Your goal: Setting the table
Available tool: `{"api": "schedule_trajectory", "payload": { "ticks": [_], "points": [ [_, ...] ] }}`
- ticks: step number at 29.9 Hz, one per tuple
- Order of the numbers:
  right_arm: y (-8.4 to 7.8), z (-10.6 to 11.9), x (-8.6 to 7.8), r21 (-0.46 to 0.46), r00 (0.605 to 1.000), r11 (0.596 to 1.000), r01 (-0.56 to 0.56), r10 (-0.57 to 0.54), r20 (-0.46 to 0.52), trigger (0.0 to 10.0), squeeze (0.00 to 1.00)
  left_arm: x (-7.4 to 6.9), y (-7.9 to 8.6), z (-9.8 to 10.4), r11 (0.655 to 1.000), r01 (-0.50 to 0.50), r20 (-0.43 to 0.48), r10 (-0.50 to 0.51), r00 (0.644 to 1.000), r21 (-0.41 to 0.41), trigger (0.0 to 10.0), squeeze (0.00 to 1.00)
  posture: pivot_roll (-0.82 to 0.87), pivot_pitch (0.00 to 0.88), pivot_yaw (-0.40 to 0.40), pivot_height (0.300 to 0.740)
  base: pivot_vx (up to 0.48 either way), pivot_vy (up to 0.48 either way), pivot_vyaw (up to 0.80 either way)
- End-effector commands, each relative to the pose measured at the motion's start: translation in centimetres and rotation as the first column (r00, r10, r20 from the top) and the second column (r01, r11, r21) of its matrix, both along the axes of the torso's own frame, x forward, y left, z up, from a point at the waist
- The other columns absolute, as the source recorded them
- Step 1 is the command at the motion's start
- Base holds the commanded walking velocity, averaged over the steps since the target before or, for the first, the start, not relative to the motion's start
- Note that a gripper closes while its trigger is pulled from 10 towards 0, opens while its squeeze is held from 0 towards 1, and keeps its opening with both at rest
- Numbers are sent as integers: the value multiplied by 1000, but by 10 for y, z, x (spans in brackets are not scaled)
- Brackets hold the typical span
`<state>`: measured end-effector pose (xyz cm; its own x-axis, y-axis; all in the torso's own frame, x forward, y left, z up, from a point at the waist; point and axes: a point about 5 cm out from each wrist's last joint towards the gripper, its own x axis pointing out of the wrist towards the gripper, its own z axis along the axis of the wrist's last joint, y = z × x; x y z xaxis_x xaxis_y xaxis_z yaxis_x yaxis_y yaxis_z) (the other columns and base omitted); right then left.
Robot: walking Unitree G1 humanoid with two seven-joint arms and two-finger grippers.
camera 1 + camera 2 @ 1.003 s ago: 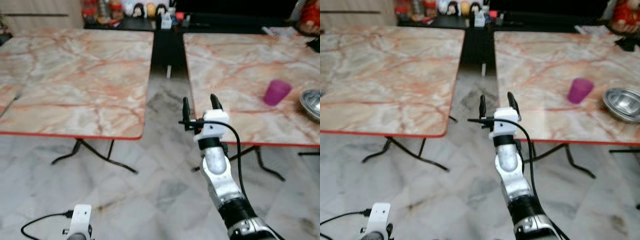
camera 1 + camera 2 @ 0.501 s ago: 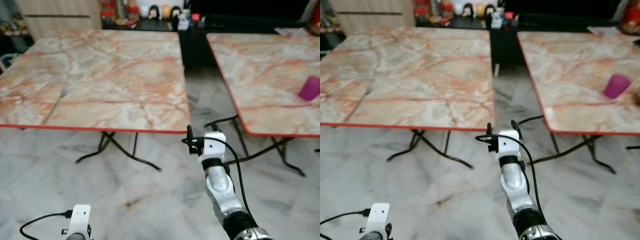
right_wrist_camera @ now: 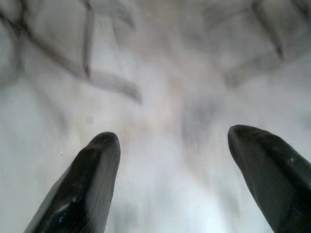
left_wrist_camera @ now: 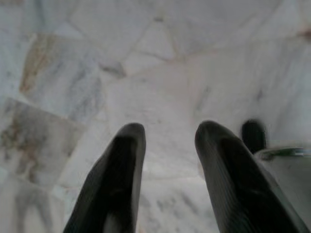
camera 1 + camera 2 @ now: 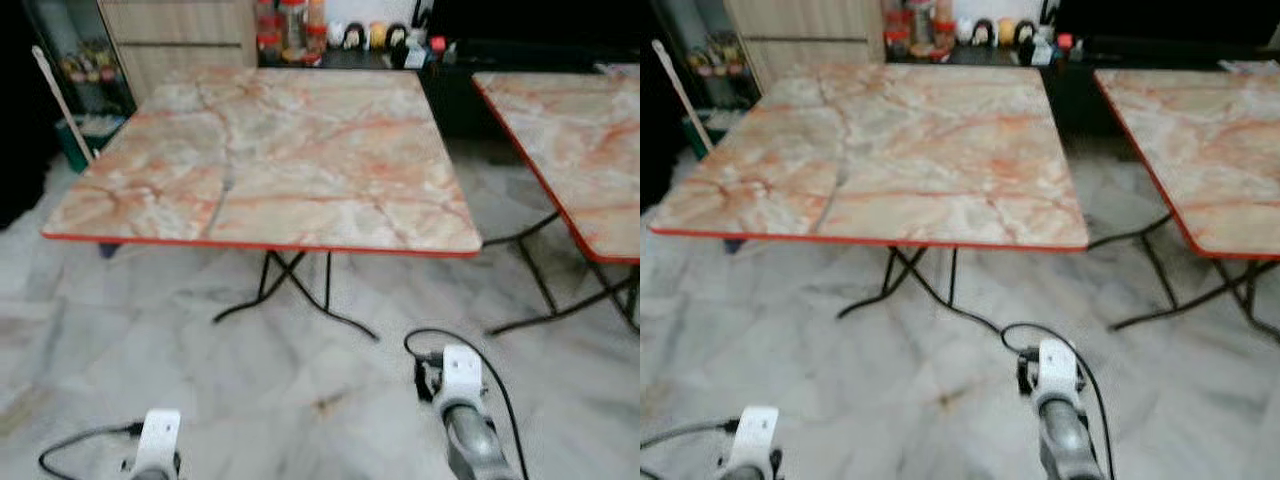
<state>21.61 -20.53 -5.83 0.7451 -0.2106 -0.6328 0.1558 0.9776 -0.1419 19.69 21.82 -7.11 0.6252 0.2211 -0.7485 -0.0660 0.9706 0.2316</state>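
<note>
A square pink-veined marble surface with a red rim [image 5: 280, 160] stands ahead, a second like it [image 5: 570, 130] to its right. Both arms hang low over the grey marble floor [image 5: 200, 370]: left gripper [image 4: 165, 141] jaws narrowly parted, right gripper [image 3: 172, 145] jaws wide, both empty.

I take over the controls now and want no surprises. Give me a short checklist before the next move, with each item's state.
1. Left gripper empty, fingers apart over the floor: ok.
2. Right gripper empty, fingers wide apart: ok.
3. Near table top bare, free for settings: ok.
4. Tableware within reach: not ok, neither gripper holds any.
5. Second table to the right, its far part cut off: cannot tell what it holds.
</note>
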Motion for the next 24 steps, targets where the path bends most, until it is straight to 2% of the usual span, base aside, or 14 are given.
{"api": "schedule_trajectory", "payload": {
  "ticks": [1,7,15,24],
  "points": [
    [9,-13,-14,93,995,996,15,-6,-100,10000,0,-1,6,1,1000,6,-10,-5,1000,18,10000,0,24,53,1,740,0,480,0],
    [8,-26,-39,90,979,995,33,-14,-203,10000,0,2,6,2,1000,4,-2,-4,1000,16,10000,0,44,48,-2,740,0,480,0],
    [9,-25,-36,107,981,994,35,-14,-192,10000,0,1,7,2,1000,-1,-5,1,1000,16,10000,0,31,64,5,740,0,464,0],
    [11,-23,-31,111,983,994,14,7,-183,10000,0,0,7,2,1000,-2,-4,2,1000,19,10000,0,43,79,-1,740,0,0,0]
  ]
}}
